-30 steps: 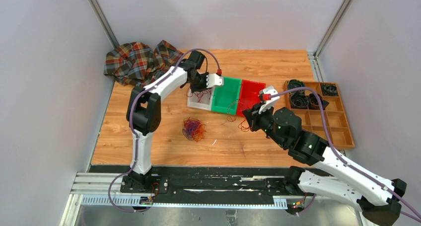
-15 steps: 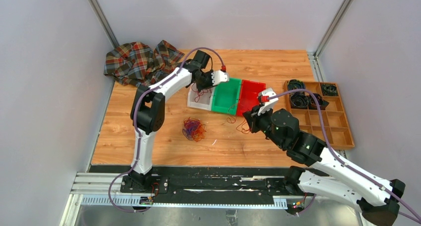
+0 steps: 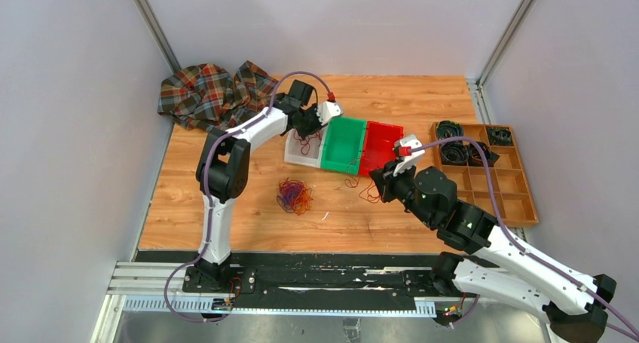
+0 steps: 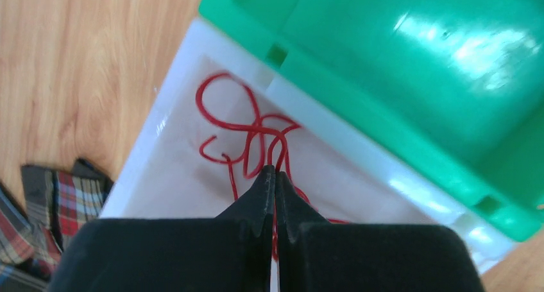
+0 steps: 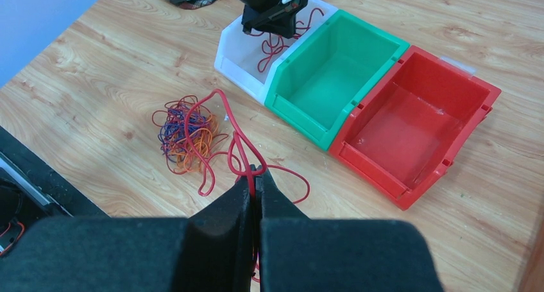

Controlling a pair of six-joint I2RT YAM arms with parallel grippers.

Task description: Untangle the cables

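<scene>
A loose tangle of red, orange and purple cables [image 3: 294, 196] [image 5: 183, 135] lies on the wooden table. One red cable [image 5: 228, 122] leads from it up into my right gripper [image 5: 256, 171] [image 3: 380, 180], which is shut on that strand high above the table, in front of the red bin. My left gripper [image 4: 274, 170] [image 3: 309, 128] hangs over the white bin [image 4: 147, 151]. It is shut on another red cable [image 4: 247, 122], whose loops hang from the tips into the bin.
A green bin [image 3: 343, 143] and a red bin [image 3: 380, 143] stand in a row right of the white bin [image 3: 296, 156]. A plaid cloth [image 3: 207, 94] lies at the back left. A wooden compartment tray [image 3: 512, 185] with black coils sits at the right.
My left gripper has closed over the white bin, swinging slightly right and then back. The right arm has barely shifted, still holding its red strand.
</scene>
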